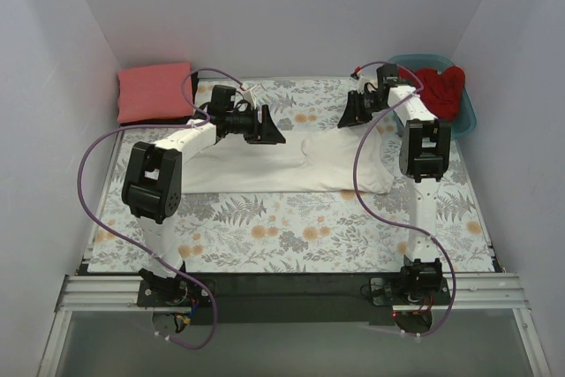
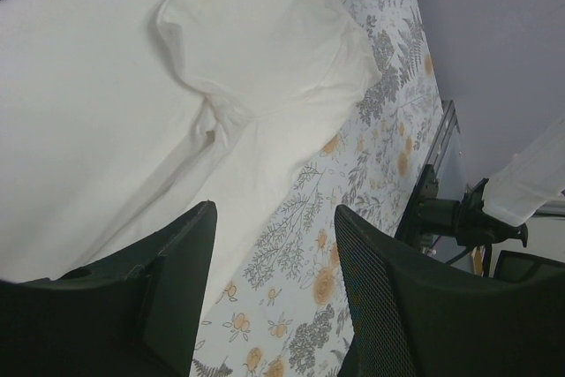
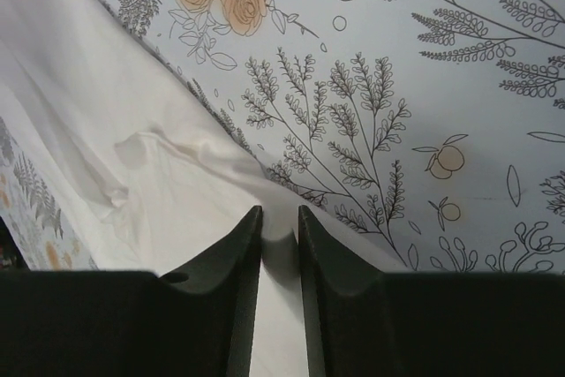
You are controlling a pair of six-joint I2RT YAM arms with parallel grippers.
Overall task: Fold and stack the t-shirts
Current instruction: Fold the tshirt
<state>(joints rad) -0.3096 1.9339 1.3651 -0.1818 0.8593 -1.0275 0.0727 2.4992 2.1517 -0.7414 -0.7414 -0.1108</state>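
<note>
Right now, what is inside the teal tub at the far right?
A crumpled red t-shirt fills the teal tub. The tub's floor, and anything that might lie beneath the shirt, is covered by the cloth and cannot be seen.

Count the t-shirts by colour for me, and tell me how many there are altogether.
white t-shirt: 1, spread on the table cloth
coral-pink t-shirt: 1, folded, far left corner
red t-shirt: 1, bunched in the teal tub
Total: 3
</note>
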